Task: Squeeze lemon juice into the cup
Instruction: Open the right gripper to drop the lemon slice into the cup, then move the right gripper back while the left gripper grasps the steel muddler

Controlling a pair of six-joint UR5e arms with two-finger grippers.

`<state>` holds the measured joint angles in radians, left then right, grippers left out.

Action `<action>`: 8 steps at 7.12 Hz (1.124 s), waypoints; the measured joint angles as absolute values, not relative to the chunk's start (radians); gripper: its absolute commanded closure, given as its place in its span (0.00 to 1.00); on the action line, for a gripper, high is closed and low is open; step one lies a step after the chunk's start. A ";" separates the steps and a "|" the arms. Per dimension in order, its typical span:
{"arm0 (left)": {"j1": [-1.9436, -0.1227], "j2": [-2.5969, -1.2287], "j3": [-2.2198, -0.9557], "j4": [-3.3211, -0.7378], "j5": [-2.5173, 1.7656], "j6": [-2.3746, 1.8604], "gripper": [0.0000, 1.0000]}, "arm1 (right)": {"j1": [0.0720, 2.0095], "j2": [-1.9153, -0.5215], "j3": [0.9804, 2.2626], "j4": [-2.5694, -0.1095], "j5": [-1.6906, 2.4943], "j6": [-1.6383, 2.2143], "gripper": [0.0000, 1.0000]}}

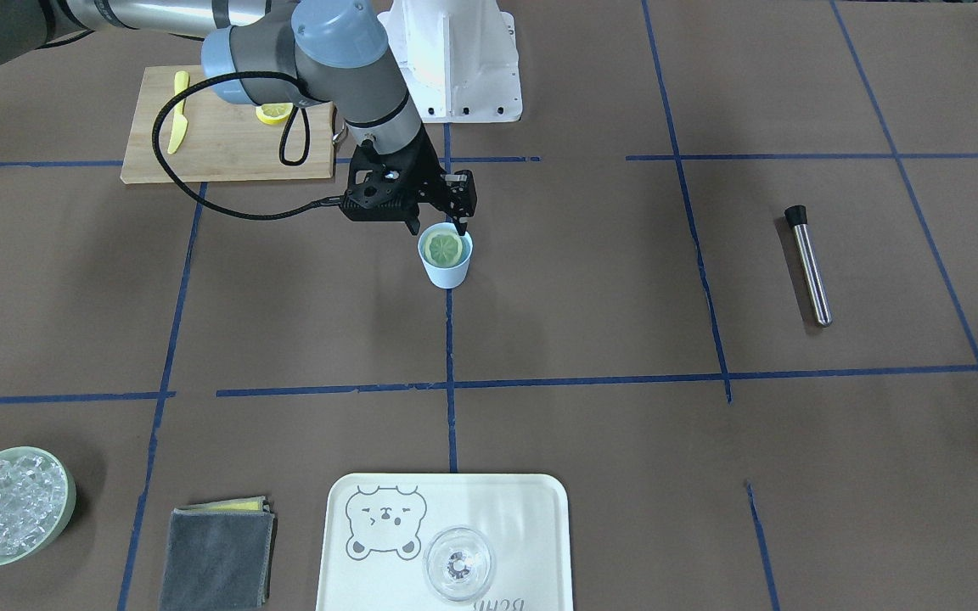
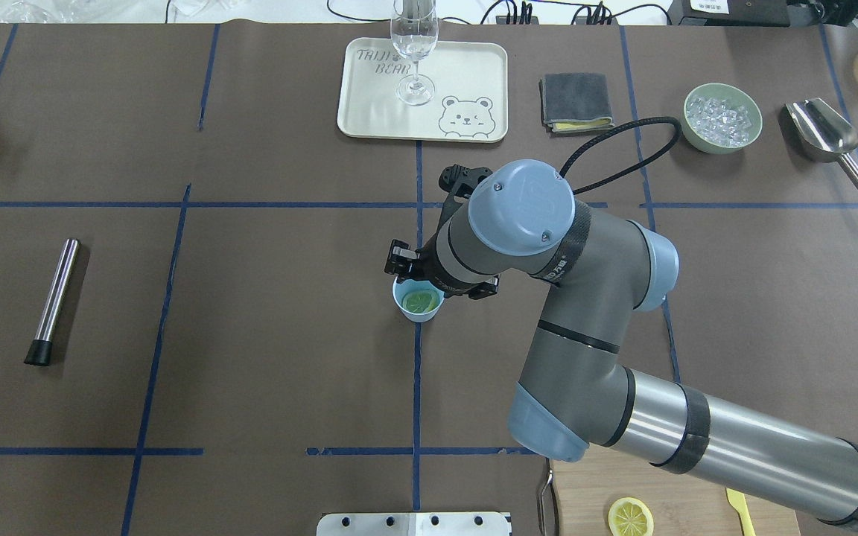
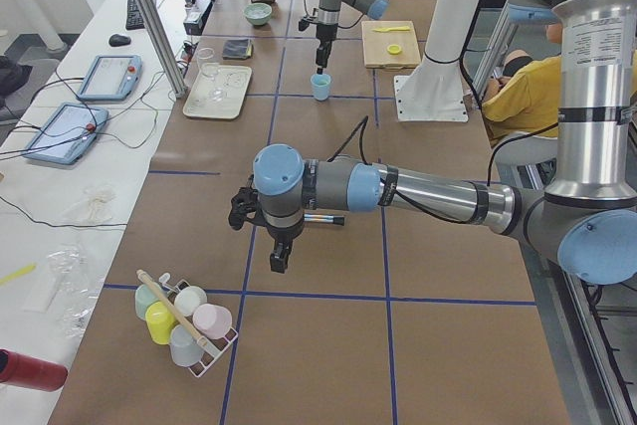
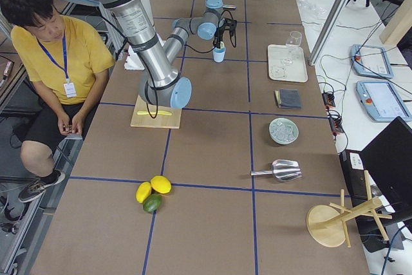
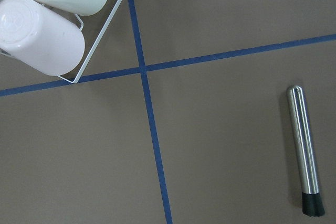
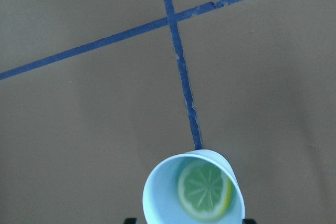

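Thin round yellow lemon slice (image 1: 443, 248), tilted inside small light-blue plastic cup (image 1: 446, 273), just beneath right gripper (image 1: 436, 227): jaws apart, empty, straddling cup's rim.

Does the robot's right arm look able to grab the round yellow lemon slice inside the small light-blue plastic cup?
Probably yes: the right gripper hangs open just above the uncovered cup, though its walls leave little room around the lemon slice.
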<state>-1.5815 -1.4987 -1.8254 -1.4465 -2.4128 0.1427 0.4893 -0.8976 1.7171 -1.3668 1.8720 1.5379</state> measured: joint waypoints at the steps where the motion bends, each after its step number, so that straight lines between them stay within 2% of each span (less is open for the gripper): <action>1: -1.581 -1.499 -1.825 -1.447 -2.425 0.141 0.00 | 0.489 -0.898 1.719 -1.366 1.873 1.537 0.00; 3: -1.566 -1.503 -1.821 -1.473 -2.444 0.130 0.00 | 0.497 -0.930 1.782 -1.370 1.879 1.534 0.00; 4: -1.530 -1.504 -1.817 -1.511 -2.444 0.101 0.00 | 0.507 -0.995 1.861 -1.372 1.883 1.534 0.00; 6: -1.388 -1.506 -1.800 -1.645 -2.433 0.006 0.00 | 0.552 -1.139 1.993 -1.372 1.918 1.528 0.00; 8: -1.255 -1.508 -1.784 -1.752 -2.314 -0.154 0.00 | 0.584 -1.204 2.020 -1.365 1.948 1.500 0.00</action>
<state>-1.2552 -1.5085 -1.7836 -1.7515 -2.3143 -0.1538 0.5837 -1.2039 2.0199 -1.3652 1.9476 1.5004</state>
